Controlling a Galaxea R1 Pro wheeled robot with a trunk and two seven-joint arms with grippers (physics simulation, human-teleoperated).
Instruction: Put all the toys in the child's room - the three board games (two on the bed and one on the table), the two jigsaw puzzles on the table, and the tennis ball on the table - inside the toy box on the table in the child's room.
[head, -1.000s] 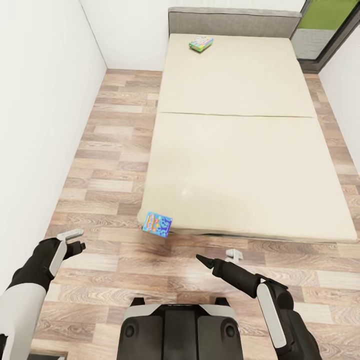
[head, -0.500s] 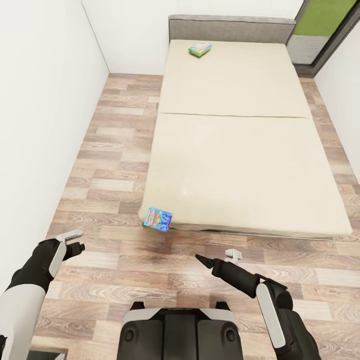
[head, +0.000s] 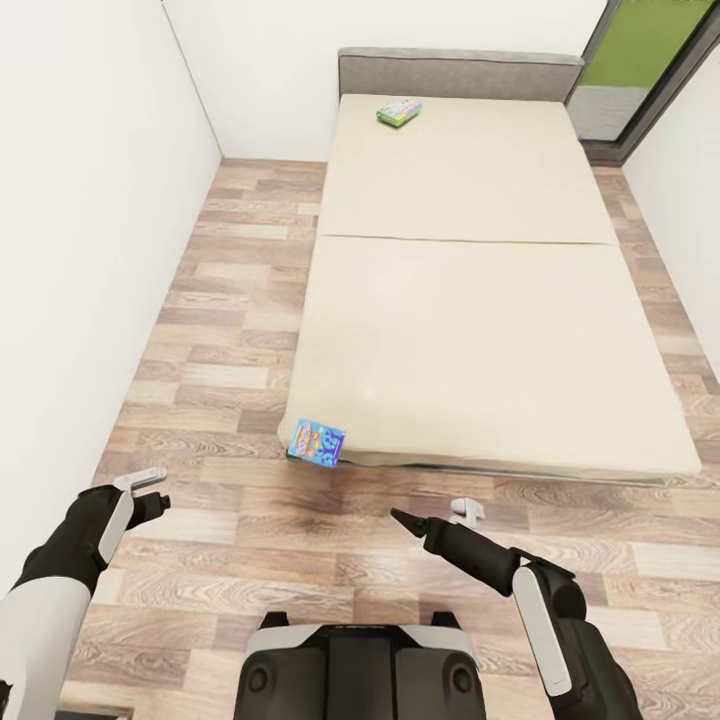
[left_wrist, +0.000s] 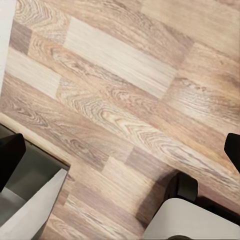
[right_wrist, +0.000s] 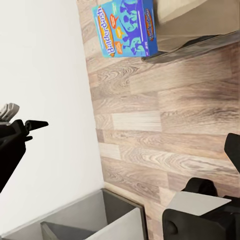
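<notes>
The robot is backing slowly away from the bed (head: 480, 330). The blue board game (head: 316, 442) is hanging over its near corner; the green one (head: 398, 110) is lying by the headboard. Both the left tool (head: 148, 492) and the right tool (head: 438, 515) are spread, empty. Next: reaching for the blue box. Versus a second ago, the view is sitting slightly farther back.

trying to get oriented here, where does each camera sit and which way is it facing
Head view: up on the head, angled forward and down at the bed; left gripper, right gripper and base show.
Left wrist view: by the left gripper, facing the wood floor; dark fingertips at the edges.
Right wrist view: by the right gripper, facing the blue board game at the bed's corner; the left arm shows too.
Shared: head and right wrist views both see the blue board game.
</notes>
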